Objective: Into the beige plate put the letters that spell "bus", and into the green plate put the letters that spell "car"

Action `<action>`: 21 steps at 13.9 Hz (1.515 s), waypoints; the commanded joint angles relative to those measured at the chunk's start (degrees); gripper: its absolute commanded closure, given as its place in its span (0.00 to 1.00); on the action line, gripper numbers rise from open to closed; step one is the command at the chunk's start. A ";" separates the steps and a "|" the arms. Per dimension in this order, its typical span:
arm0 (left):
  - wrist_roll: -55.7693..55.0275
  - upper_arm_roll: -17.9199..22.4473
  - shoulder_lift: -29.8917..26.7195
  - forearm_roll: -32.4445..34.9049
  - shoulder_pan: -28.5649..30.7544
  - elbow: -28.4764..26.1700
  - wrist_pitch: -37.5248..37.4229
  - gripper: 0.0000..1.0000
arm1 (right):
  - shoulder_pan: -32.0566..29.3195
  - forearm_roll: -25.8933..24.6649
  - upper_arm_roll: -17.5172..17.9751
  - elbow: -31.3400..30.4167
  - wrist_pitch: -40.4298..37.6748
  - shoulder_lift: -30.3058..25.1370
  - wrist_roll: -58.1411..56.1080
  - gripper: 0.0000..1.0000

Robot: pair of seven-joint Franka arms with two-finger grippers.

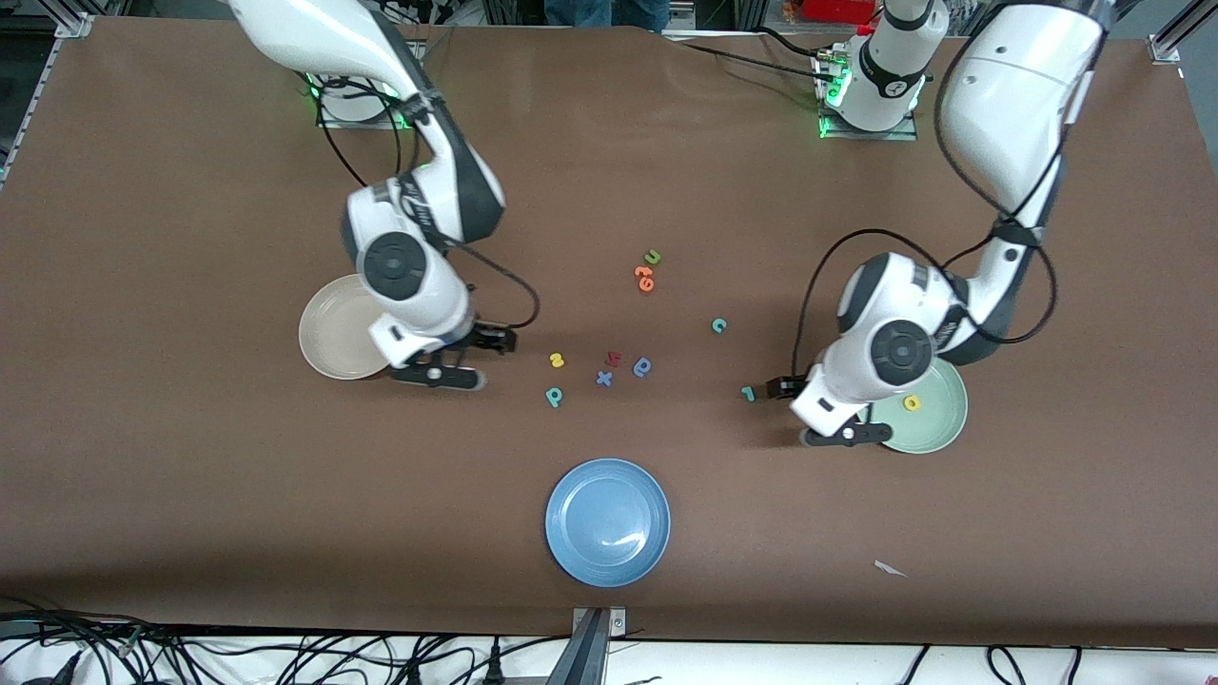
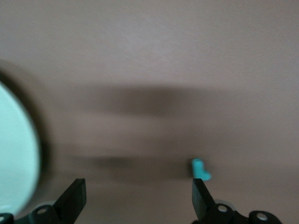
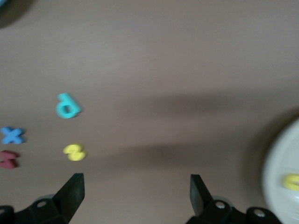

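Two of six placed: yellow "a" [image 1: 912, 403] in green plate [image 1: 942, 430], yellow letter [image 3: 292, 182] in beige plate [image 1: 328, 335]; teal "r" [image 1: 749, 393], teal "c" [image 1: 719, 325], teal "b" [image 1: 554, 396], yellow "s" [image 1: 557, 361] on surface [image 1: 609, 171]; left tool [image 1: 814, 411] at green plate's nine o'clock, right tool [image 1: 466, 358] at beige plate's three o'clock, both spread, empty.

Robotics lab: two arms bolted to brown-covered table [image 1: 190, 533], alu framing, cable tangle [image 1: 285, 656].

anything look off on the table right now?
Only a small pale scrap on the brown table, near the front edge toward the left arm's end; it matches no letter or plate. Otherwise normal: loose letters mid-table, a yellow letter in the green plate, blue plate bare.
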 commanded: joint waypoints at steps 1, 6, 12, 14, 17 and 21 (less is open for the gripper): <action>-7.62 0.47 2.88 -1.04 -1.26 2.71 4.13 0.03 | 0.83 0.20 0.02 4.96 0.96 5.48 -0.81 0.00; -15.55 0.73 4.81 -0.16 -4.42 2.18 7.85 0.18 | 3.20 -1.56 0.19 4.87 13.80 9.62 -1.87 0.45; -16.97 1.17 6.05 0.88 -5.84 2.01 8.20 0.40 | 3.47 -1.56 2.74 4.87 16.18 12.18 0.59 0.45; -17.67 1.17 6.05 2.03 -5.92 1.30 8.20 0.50 | 3.55 -1.65 2.74 4.87 16.08 12.17 0.68 0.45; -17.76 1.08 6.05 2.04 -6.10 1.21 7.50 0.68 | 3.64 -1.65 2.74 4.61 16.17 12.44 0.76 0.60; -17.67 1.17 6.05 2.04 -6.10 1.13 7.50 0.80 | 4.52 -2.35 2.74 3.73 15.91 12.70 0.59 0.88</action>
